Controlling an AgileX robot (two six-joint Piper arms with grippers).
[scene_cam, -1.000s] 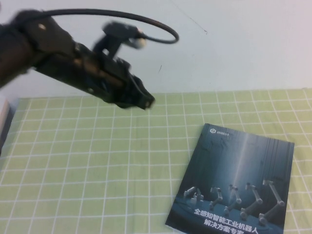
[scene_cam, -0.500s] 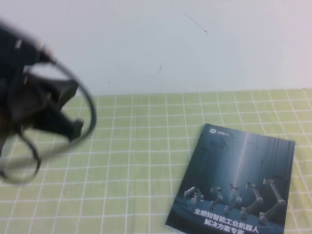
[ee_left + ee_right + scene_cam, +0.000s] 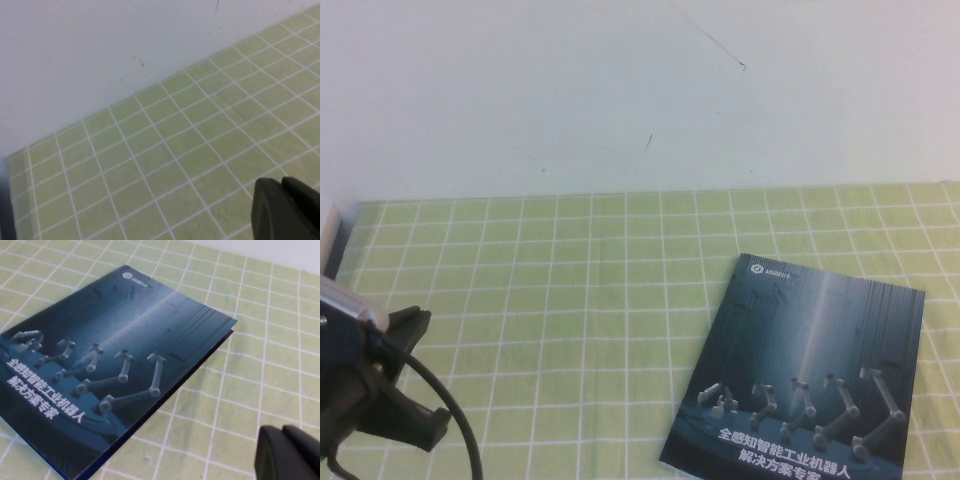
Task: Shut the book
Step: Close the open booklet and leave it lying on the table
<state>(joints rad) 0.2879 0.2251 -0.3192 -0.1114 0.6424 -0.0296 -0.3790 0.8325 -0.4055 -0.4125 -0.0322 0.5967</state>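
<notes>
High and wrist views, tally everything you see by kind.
Book: 1
Green grid mat: 1
Grippers: 2 (left gripper over the mat's left side, right gripper over the mat near the book)
Total: 4

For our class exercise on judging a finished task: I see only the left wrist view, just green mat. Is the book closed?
Observer: Yes. The book lies closed, cover up, on the right part of the mat.
Operator: My left pincer hangs shut over bare mat. Where is the right one?
Observer: The right pincer, shut, hovers over the mat just off the book's edge, touching nothing.
</notes>
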